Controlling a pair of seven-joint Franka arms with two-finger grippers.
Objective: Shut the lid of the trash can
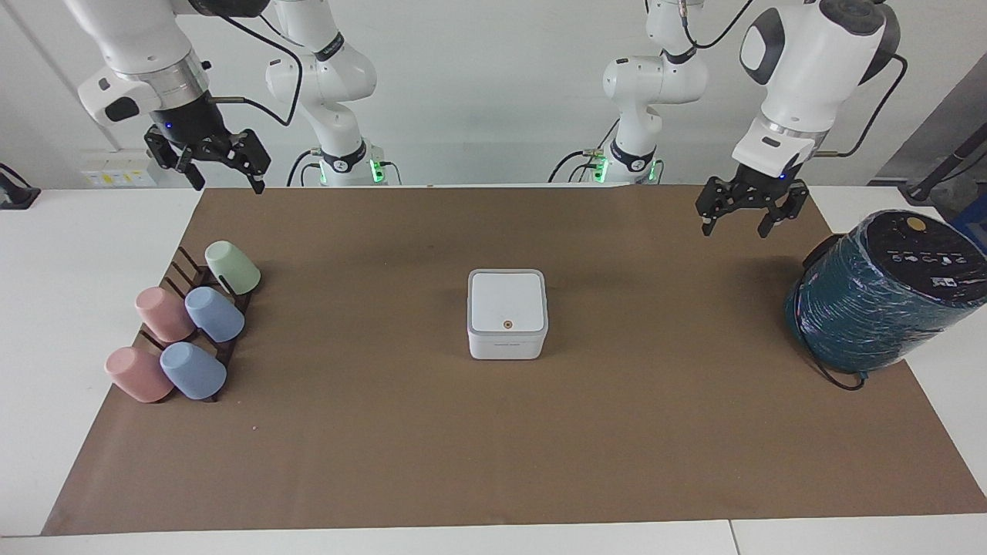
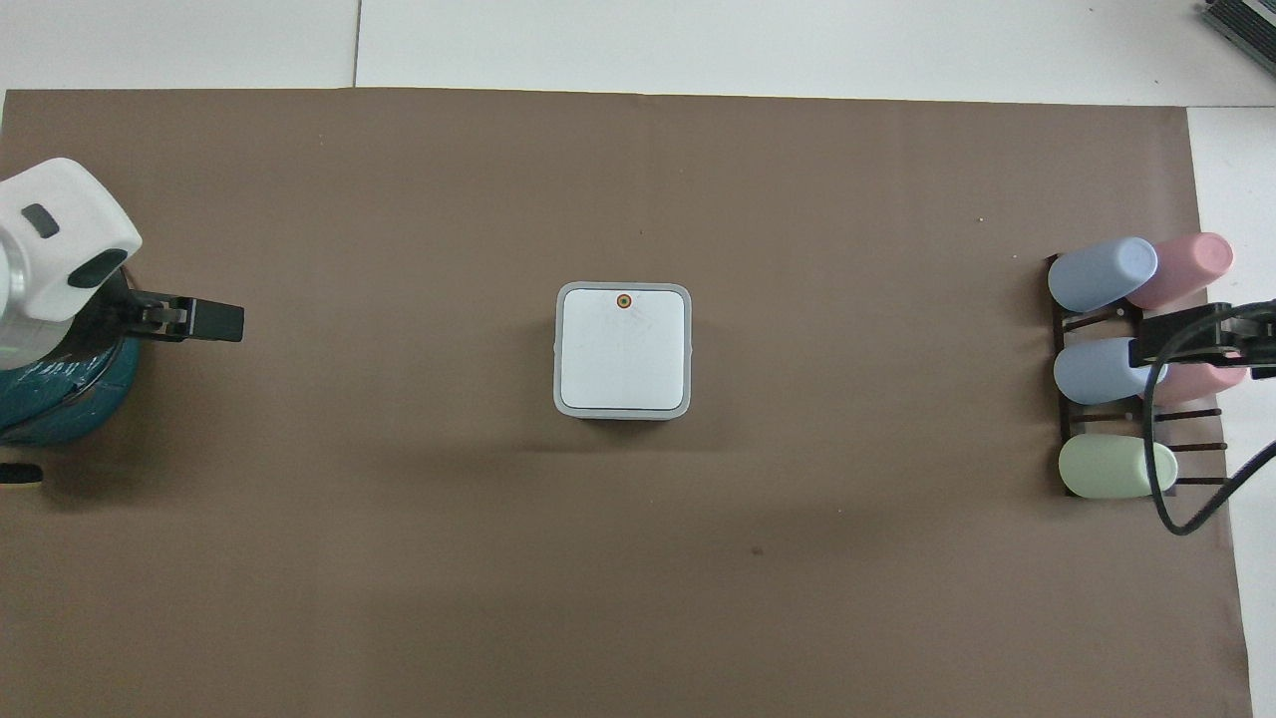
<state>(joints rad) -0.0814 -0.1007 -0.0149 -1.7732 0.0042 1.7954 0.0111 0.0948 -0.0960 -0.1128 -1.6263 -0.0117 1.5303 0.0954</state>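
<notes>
Trash can (image 1: 507, 341) upright mid-desk, lid (image 1: 506, 301) flat, shut, orange dot on its edge farther from me. Left gripper (image 1: 742, 221) and right gripper (image 1: 220, 179) raised, fingers wide, empty.

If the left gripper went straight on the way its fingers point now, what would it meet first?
The left gripper is open, empty and points roughly straight down. By the facing view it would likely meet bare brown paper, beside the teal cylinder. The trash can and its shut lid lie well aside.
</notes>
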